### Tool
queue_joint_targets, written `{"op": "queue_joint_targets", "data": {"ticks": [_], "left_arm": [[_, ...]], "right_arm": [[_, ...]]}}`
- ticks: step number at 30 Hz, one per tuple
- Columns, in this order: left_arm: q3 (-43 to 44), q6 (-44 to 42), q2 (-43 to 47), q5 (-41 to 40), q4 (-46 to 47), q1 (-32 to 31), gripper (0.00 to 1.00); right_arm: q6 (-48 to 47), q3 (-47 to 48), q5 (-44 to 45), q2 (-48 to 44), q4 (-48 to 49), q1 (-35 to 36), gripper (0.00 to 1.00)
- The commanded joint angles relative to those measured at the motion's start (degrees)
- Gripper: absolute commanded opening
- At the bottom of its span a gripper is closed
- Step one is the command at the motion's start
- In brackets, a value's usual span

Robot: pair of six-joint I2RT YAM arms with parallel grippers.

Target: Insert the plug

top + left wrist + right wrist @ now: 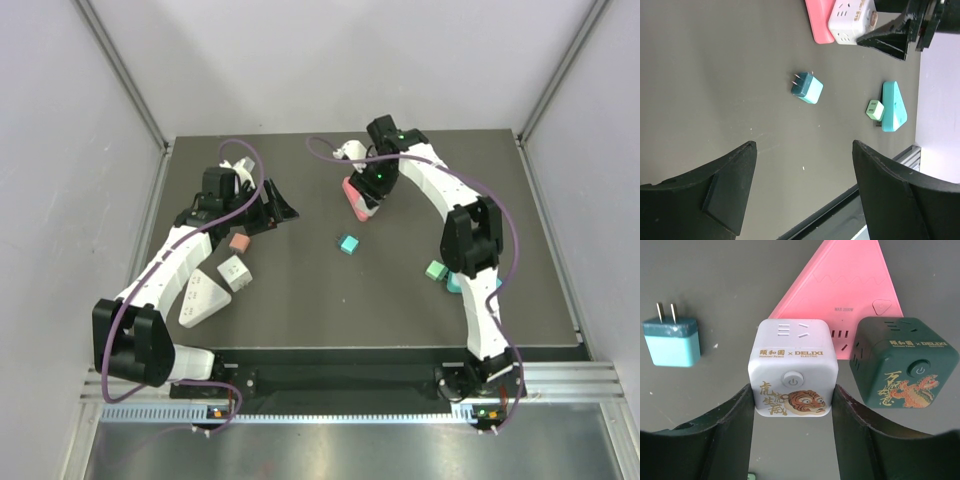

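My right gripper (791, 390) is shut on a white cube socket (793, 367) with a tiger print, its fingers (742, 415) pressed against both sides. The cube sits at the wide end of a pink triangular power strip (840, 290), next to a dark green cube socket (902, 367). A teal plug (671, 341) with two prongs lies to the left; it also shows in the top view (347, 244) and the left wrist view (807, 88). My left gripper (804, 145) is open and empty above bare table, left of the teal plug (275, 210).
A teal triangular strip (455, 283) with a small green plug (436, 269) beside it lies under the right arm. A white triangular strip (200, 297), a white plug (233, 273) and a salmon plug (238, 241) lie by the left arm. The table's front edge (840, 200) is near.
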State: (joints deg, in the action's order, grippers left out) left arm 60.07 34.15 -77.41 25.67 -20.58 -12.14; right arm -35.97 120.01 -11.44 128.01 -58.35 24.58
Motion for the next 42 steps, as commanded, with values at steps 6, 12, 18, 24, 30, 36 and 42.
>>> {"op": "queue_joint_targets", "data": {"ticks": [6, 12, 18, 24, 30, 36, 42], "left_arm": [[-0.7, -0.2, -0.3, 0.2, 3.4, 0.3, 0.81], [-1.4, 0.1, -0.8, -0.2, 4.2, 0.3, 0.81], [-0.2, 0.5, -3.2, -1.3, 2.4, 0.3, 0.78], [0.1, 1.6, -3.6, -1.5, 2.4, 0.3, 0.77], [1.7, 1.1, -3.5, -2.0, 0.7, 0.3, 0.77], [2.8, -1.4, -3.5, -3.3, -1.5, 0.3, 0.77], [2.1, -2.6, -3.0, -4.4, -2.1, 0.3, 0.77]], "right_arm": [[3.6, 8.7, 4.5, 11.7, -6.8, 2.1, 0.00], [4.1, 11.0, 5.4, 13.5, -5.5, 3.1, 0.00], [4.6, 9.9, 6.0, 10.1, -1.2, 2.8, 0.14], [6.8, 2.8, 4.8, -0.6, 8.1, 1.4, 0.61], [9.7, -0.8, 2.5, -7.6, 13.3, -0.6, 0.86], [13.5, -9.9, 1.1, -14.1, 18.8, -1.6, 0.84], [18.6, -15.8, -1.6, -17.0, 25.9, -2.3, 0.10]]}}
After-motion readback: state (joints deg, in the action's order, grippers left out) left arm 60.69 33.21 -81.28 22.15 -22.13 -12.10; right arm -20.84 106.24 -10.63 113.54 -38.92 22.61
